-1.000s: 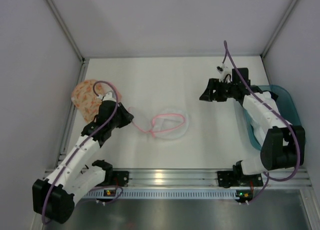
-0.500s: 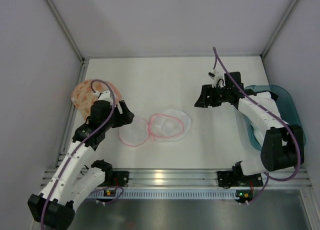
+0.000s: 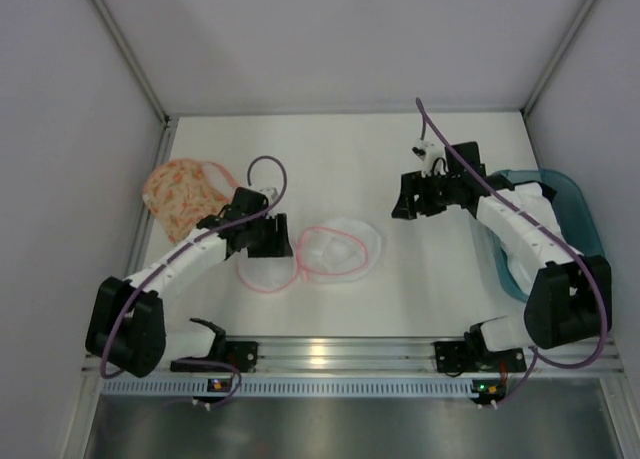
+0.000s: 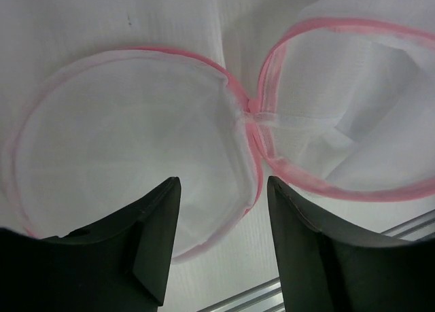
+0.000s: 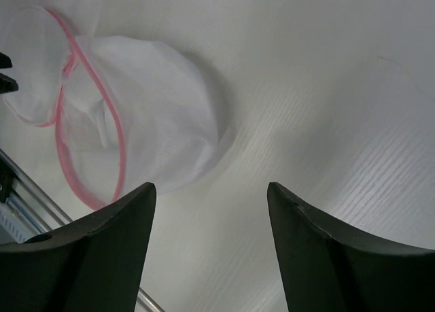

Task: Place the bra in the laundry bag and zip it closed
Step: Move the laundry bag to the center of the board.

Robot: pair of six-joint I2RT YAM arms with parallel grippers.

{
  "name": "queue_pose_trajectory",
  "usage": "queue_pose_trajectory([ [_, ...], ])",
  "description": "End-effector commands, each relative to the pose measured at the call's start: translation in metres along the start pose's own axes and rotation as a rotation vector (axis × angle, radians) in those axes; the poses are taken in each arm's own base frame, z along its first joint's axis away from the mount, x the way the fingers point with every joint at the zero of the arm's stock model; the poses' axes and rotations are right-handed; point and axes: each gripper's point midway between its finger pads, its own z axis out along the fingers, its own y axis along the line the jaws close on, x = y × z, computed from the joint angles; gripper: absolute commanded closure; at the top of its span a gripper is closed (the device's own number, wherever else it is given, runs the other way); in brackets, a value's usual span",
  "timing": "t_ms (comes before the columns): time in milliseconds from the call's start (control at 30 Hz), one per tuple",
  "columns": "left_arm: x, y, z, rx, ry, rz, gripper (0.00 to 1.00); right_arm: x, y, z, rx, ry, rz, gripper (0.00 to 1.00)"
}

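The laundry bag [image 3: 178,197], cream with orange-pink print, lies crumpled at the table's left edge, behind my left arm. The black bra shows in no view. My left gripper [image 3: 283,243] is open and empty. It hovers over the left half of a plain white pink-rimmed pouch [image 3: 268,267], which fills the left wrist view [image 4: 129,142] between the open gripper [image 4: 223,184]. My right gripper [image 3: 405,201] is open and empty above bare table, right of the pouch's other half [image 3: 342,247]. The right wrist view shows that half [image 5: 149,115] beyond the open gripper [image 5: 211,188].
A teal plastic tub [image 3: 570,201] stands at the right edge, partly covered by my right arm. The white pouch lies spread in two round halves joined at a hinge [image 4: 253,115]. The metal rail [image 3: 330,354] runs along the near edge.
My left gripper swung right, away from the patterned bag, to over the white pouch. The pouch went from bunched to spread in two flat halves. My right gripper shifted slightly toward the near edge.
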Motion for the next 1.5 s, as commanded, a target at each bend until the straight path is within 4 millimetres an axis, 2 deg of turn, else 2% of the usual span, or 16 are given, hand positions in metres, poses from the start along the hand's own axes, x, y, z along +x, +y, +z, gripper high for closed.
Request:
queue_pose_trajectory([
  [0, -0.009, -0.013, 0.023, 0.012, 0.028, 0.092, 0.4, -0.026, 0.006, -0.032, 0.034, -0.062, -0.057, 0.31],
  [133, -0.012, -0.002, 0.049, -0.056, 0.094, 0.102, 0.42, -0.026, -0.006, -0.05, 0.084, -0.06, -0.071, 0.3],
  [167, -0.02, -0.001, 0.053, -0.079, 0.083, 0.097, 0.42, -0.028, -0.016, -0.058, 0.105, -0.074, -0.045, 0.29],
  [233, -0.017, 0.007, 0.067, -0.122, 0.113, 0.055, 0.41, -0.03, -0.021, -0.076, 0.117, -0.099, -0.02, 0.28],
  [267, -0.024, 0.008, 0.069, -0.129, 0.103, 0.022, 0.42, -0.033, -0.036, -0.09, 0.146, -0.124, 0.024, 0.28],
  [333, -0.029, 0.014, 0.081, -0.143, 0.102, -0.051, 0.43, -0.036, -0.049, -0.114, 0.17, -0.161, 0.056, 0.28],
  [467, -0.059, 0.035, 0.095, -0.189, 0.048, -0.183, 0.46, -0.036, -0.085, -0.159, 0.281, -0.22, 0.104, 0.27],
  [667, -0.08, 0.057, 0.101, -0.263, -0.008, -0.277, 0.46, -0.033, -0.119, -0.2, 0.374, -0.261, 0.169, 0.27],
  [933, -0.111, 0.092, 0.085, -0.325, -0.109, -0.41, 0.41, -0.017, -0.159, -0.219, 0.469, -0.192, 0.217, 0.28],
  [1000, -0.116, 0.087, 0.084, -0.268, -0.103, -0.434, 0.4, -0.011, -0.17, -0.223, 0.515, -0.154, 0.22, 0.29],
  [1100, -0.142, 0.066, 0.067, -0.109, -0.124, -0.43, 0.34, -0.005, -0.186, -0.23, 0.575, -0.092, 0.196, 0.29],
  [1133, -0.16, 0.048, 0.054, -0.03, -0.151, -0.397, 0.32, -0.004, -0.189, -0.232, 0.58, -0.076, 0.19, 0.29],
  [1167, -0.164, 0.027, 0.047, 0.07, -0.134, -0.342, 0.3, 0.0, -0.196, -0.23, 0.572, -0.045, 0.195, 0.28],
  [1267, -0.186, -0.006, 0.016, 0.21, -0.179, -0.214, 0.25, 0.006, -0.209, -0.238, 0.559, 0.024, 0.171, 0.27],
  [1300, -0.189, -0.013, 0.006, 0.228, -0.19, -0.182, 0.2, 0.005, -0.216, -0.244, 0.573, 0.042, 0.137, 0.26],
  [1467, -0.188, -0.047, -0.03, 0.301, -0.243, 0.026, 0.2, 0.027, -0.243, -0.242, 0.526, 0.158, 0.161, 0.23],
])
